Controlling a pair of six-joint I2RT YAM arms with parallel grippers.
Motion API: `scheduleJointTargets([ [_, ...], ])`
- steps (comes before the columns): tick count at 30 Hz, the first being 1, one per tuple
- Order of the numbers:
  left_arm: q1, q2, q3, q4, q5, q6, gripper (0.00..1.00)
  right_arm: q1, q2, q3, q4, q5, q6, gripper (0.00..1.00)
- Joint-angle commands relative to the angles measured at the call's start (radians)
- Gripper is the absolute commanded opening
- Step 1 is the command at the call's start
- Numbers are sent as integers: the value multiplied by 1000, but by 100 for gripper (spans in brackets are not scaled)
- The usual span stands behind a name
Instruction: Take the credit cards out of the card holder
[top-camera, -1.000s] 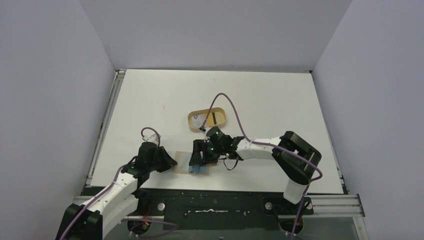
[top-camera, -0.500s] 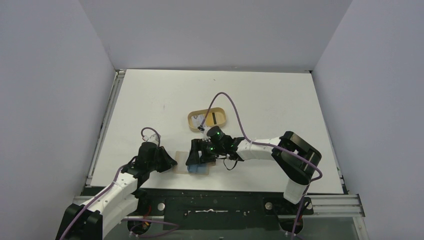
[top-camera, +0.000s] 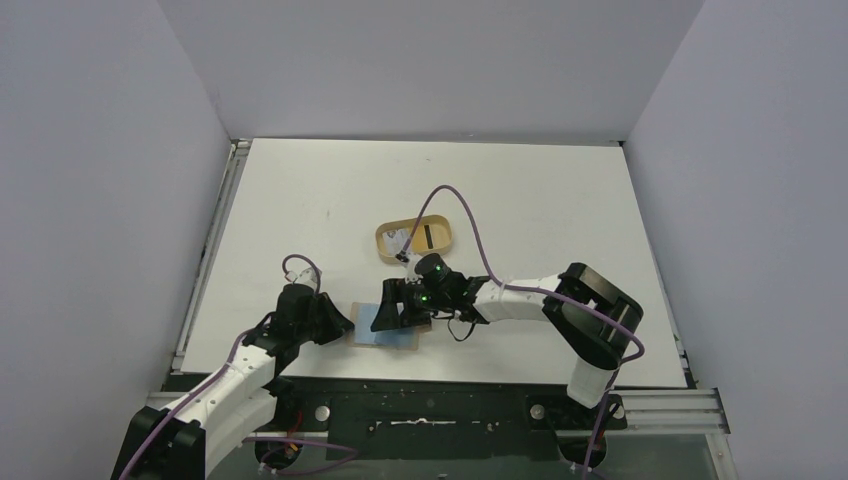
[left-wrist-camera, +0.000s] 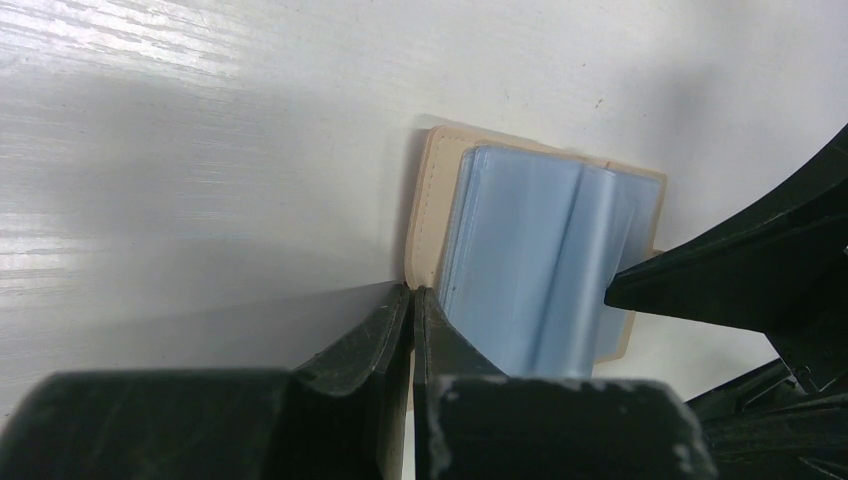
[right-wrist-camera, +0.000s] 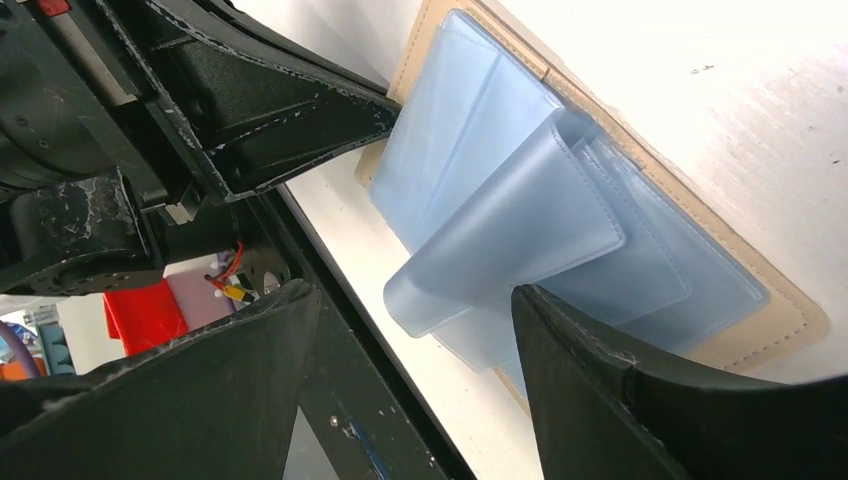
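The tan card holder (top-camera: 410, 343) lies open and flat at the table's near edge, also seen in the left wrist view (left-wrist-camera: 435, 200) and the right wrist view (right-wrist-camera: 790, 322). The pale blue inner flaps (top-camera: 375, 337) lie fanned over it (left-wrist-camera: 530, 260); one leaf (right-wrist-camera: 500, 230) is curled up off the stack. My left gripper (top-camera: 345, 325) is shut, its tips (left-wrist-camera: 412, 292) pinching the holder's left edge. My right gripper (top-camera: 385, 318) is open just above the flaps, with the curled leaf between its fingers (right-wrist-camera: 415, 300), not gripped.
An oval tan tray (top-camera: 384, 238) with small items stands behind the holder, mid-table. A purple cable (top-camera: 450, 195) arcs over it. The table's front edge and dark frame (right-wrist-camera: 330, 330) run right beside the holder.
My right gripper has shifted left over the holder, and the blue flaps have spread left with it. My left gripper has stayed on the holder's edge.
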Motion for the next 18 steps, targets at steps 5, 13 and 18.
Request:
scheduleJointTargets([
  [5,-6,-1,4,-10,18,5,0,4,-79,17,-137,69,-72,72],
  [13,-10,-97,53,-90,52,-26,0,-29,-284,84,-504,258,-202,77],
  [18,-17,-141,103,-154,51,-23,0,2,-269,265,-561,298,-243,78],
])
